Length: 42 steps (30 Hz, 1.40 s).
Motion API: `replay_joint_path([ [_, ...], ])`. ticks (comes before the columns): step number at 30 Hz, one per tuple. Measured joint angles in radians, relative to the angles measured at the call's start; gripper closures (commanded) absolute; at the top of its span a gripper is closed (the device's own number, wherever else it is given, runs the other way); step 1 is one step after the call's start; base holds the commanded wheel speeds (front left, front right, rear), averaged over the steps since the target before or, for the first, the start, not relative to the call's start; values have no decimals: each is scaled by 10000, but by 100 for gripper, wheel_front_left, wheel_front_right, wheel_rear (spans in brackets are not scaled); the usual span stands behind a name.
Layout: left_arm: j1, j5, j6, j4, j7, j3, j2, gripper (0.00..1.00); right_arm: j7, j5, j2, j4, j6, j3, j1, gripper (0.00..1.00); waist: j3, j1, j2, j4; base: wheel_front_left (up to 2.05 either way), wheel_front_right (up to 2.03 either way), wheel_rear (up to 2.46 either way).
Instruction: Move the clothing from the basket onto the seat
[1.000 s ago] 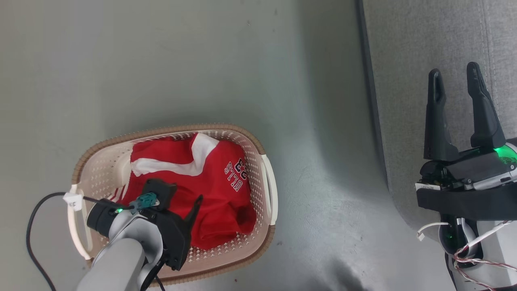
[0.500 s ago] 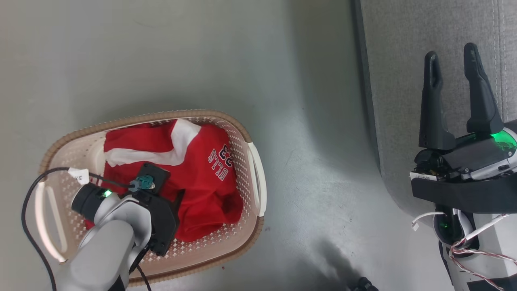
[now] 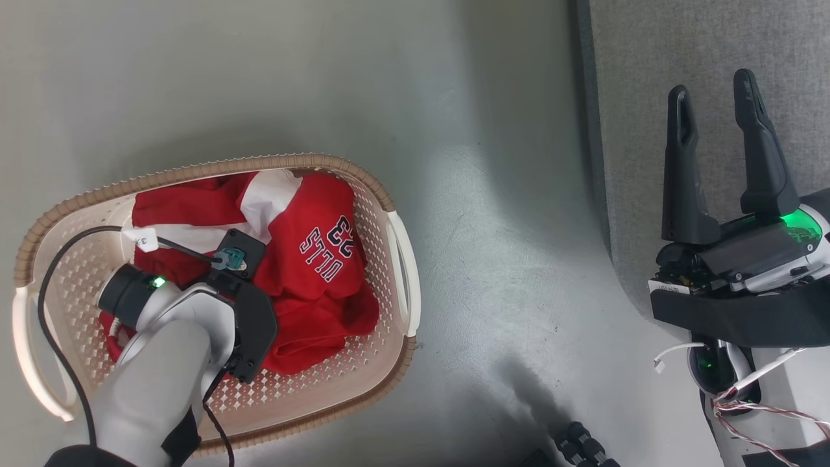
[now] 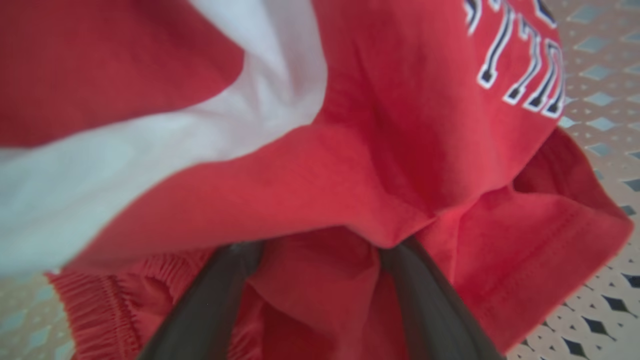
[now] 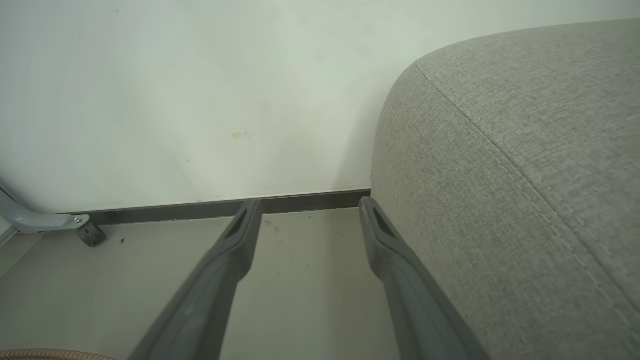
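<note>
Soft red sports clothing, lettered "ULLS 23" in white, lies in the cream perforated plastic basket. Left hand spread wide, fingertips buried in it. Right hand wide, empty, above the grey fabric seat.

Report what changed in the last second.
The left gripper pushed down into the clothing in the basket, its open fingers now under a red fold; nothing gripped yet. The right gripper stays open by the seat.

Grey floor — pale wall (one caster)
</note>
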State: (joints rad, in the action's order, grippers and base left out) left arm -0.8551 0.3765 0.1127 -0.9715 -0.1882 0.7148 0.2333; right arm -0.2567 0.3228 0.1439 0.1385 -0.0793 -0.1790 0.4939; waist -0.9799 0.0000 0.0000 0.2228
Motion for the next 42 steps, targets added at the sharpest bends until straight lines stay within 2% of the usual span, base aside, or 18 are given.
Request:
replay_joint_path([
  [4, -140, -88, -174, -343, -125, 61, -155, 0, -2, -82, -15, -2, 2, -15, 1, 0, -29, -1, 0, -47, 0, 0, 0],
  [6, -272, -205, -412, -562, -245, 165, -226, 0, -2, -84, -15, -2, 2, -15, 1, 0, -33, -1, 0, -74, 0, 0, 0],
  [11, -398, -347, -422, -871, -328, 288, -341, 0, -2, -151, -10, -6, 2, -8, 2, 0, -14, 0, -1, -146, 0, 0, 0],
  [12, -402, -347, -422, -918, -330, 297, -393, 29, -2, -151, -10, -6, 2, -6, 2, 0, -6, -1, 0, -159, 0, 0, 0],
  [14, -419, -347, -420, -1039, -332, 343, -476, 100, -2, -153, -10, -13, 2, -8, 4, 0, 14, -1, 0, -183, 0, 0, 0],
  [27, -436, -90, -226, -1475, 253, 150, -757, 100, -2, -159, 31, -268, 0, 96, 80, 0, 419, -1, 0, -319, 0, 0, 0],
  [34, -406, 65, 25, -1507, 1043, 69, -752, 100, -2, -146, -15, -673, -13, 238, 102, 0, 1089, -1, 0, -407, 0, 0, 0],
  [42, 25, 627, 44, -1509, 1946, -267, -792, 100, -2, -46, -15, -1172, -102, 481, 79, 0, 2047, -1, 0, -536, 0, 0, 0],
])
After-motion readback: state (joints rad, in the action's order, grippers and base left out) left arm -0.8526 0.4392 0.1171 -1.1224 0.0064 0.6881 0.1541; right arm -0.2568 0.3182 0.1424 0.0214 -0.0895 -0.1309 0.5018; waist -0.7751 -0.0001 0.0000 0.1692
